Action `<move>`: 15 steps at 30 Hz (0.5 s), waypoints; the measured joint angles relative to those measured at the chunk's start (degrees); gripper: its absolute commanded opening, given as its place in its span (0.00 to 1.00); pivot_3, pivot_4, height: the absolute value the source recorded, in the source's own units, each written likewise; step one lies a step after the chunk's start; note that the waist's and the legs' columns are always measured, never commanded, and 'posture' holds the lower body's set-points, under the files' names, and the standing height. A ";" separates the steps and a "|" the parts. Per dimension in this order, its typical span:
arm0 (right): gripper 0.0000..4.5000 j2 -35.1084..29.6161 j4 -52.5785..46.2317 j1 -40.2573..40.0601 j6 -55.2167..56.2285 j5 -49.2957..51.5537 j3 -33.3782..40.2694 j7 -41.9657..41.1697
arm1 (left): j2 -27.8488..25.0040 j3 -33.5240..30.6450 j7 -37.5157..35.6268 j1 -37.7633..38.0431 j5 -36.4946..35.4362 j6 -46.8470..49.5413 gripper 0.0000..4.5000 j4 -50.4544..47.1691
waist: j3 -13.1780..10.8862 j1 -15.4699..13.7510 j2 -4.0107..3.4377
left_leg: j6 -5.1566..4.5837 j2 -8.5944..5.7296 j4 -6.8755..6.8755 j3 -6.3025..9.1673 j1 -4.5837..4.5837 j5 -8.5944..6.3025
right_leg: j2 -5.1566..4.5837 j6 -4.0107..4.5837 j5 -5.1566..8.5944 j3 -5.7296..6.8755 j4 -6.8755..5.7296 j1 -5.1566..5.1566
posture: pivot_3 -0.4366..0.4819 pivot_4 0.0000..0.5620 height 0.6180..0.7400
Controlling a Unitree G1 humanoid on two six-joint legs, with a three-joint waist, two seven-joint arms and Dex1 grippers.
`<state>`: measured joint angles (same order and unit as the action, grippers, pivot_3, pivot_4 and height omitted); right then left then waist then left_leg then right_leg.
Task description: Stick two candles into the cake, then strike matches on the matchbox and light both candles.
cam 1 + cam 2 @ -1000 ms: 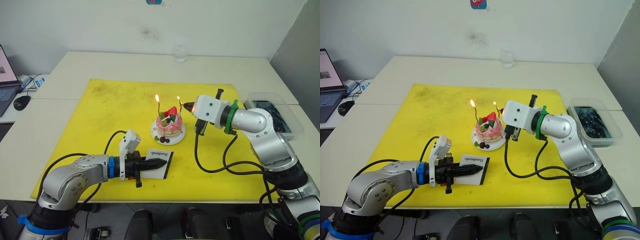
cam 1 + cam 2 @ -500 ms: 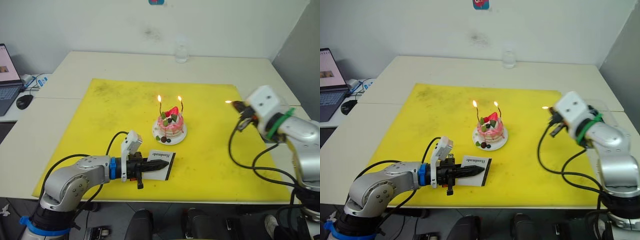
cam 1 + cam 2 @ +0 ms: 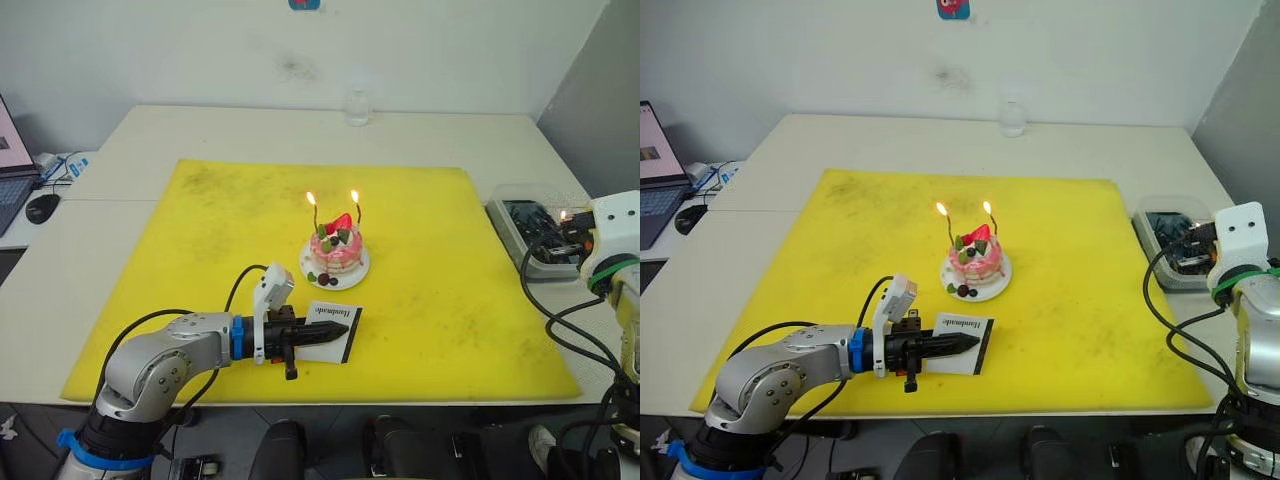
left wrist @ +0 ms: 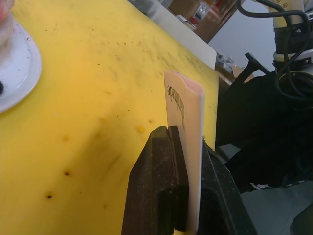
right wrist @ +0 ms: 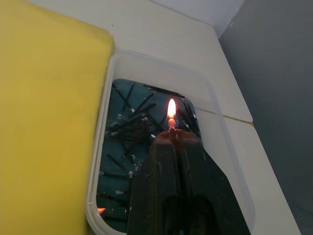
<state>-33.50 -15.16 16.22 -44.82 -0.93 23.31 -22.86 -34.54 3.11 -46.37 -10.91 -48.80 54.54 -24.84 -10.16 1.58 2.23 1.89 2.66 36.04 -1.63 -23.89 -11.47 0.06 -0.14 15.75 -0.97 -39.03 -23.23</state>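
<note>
Setting: office or lab test room. Evidence: pale tables [image 3: 760, 260] pushed together against a bare white wall [image 3: 820, 60]; yellow work mat [image 3: 1070, 300] on top; open laptop [image 3: 660, 170] and mouse [image 3: 44, 205] on a side desk; cardboard boxes [image 4: 195, 10] beyond the table edge.

We cannot trace the match [image 5: 171, 128] below its flame: the closed fingers of the right gripper [image 5: 172, 139] cover its stem. The container [image 5: 226, 147] is cut off by the frame edge, and its dark contents are too tangled to count. The left gripper [image 4: 188, 147] hides the lower part of the matchbox [image 4: 188, 105]. The plate [image 4: 19, 73] is cropped.
</note>
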 measured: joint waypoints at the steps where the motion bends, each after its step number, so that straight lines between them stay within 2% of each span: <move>1: 0.10 0.38 1.27 0.00 1.24 -0.03 -0.19 0.72 | 0.02 0.00 0.18 0.01 0.01 0.00 0.00 -0.01 | 0.00 0.01 0.00 | 0.00 0.00 0.00 0.00 0.00 0.00 | 0.02 0.00 0.00 0.00 0.00 0.00 | 0.48 0.27 1.00; 3: 0.22 1.18 3.84 0.13 3.78 -0.02 -0.60 2.22 | 0.04 0.00 0.65 0.11 0.01 0.00 0.00 -0.03 | 0.00 0.01 -0.01 | 0.00 0.00 0.00 -0.01 0.00 0.00 | 0.03 -0.01 0.00 -0.01 0.00 0.00 | 0.48 0.27 1.00; 8: 0.64 1.64 6.64 0.55 8.16 0.25 -0.84 4.39 | -0.02 -0.05 0.95 1.08 0.00 0.00 0.00 -0.10 | 0.01 0.01 -0.02 | 0.00 0.02 -0.01 -0.01 -0.01 0.00 | 0.09 -0.01 0.00 -0.02 0.01 0.00 | 0.48 0.27 1.00; 12: 0.94 1.62 5.73 0.15 9.10 1.26 -0.67 4.93 | -0.02 -0.13 1.99 1.16 -0.03 0.04 0.00 -0.11 | 0.01 0.00 -0.02 | 0.00 0.02 -0.01 0.00 -0.01 0.00 | 0.09 -0.01 0.00 -0.01 0.01 0.00 | 0.48 0.27 1.00; 13: 0.99 1.62 4.88 -0.27 9.09 1.72 -0.52 5.02 | -0.01 -0.23 2.22 1.16 -0.12 0.18 0.00 -0.10 | 0.01 0.00 -0.02 | 0.00 0.02 -0.01 0.00 -0.01 0.00 | 0.09 -0.01 0.00 -0.01 0.00 0.00 | 0.48 0.27 1.00; 15: 0.99 1.52 2.02 -1.70 9.10 2.39 -0.21 4.92 | 0.04 -1.11 3.43 1.08 -0.92 1.23 0.00 -0.10 | 0.01 -0.01 -0.03 | 0.00 0.04 -0.01 0.03 -0.01 0.00 | 0.09 -0.01 0.00 -0.02 0.00 0.00 | 0.48 0.27 1.00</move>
<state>-31.98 -13.13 14.51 -35.73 1.46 23.10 -17.95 -34.49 2.00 -42.94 -9.83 -49.72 55.77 -24.94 -10.14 1.57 2.20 1.89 2.70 36.03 -1.60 -23.90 -11.47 0.15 -0.16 15.75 -0.99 -39.03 -23.23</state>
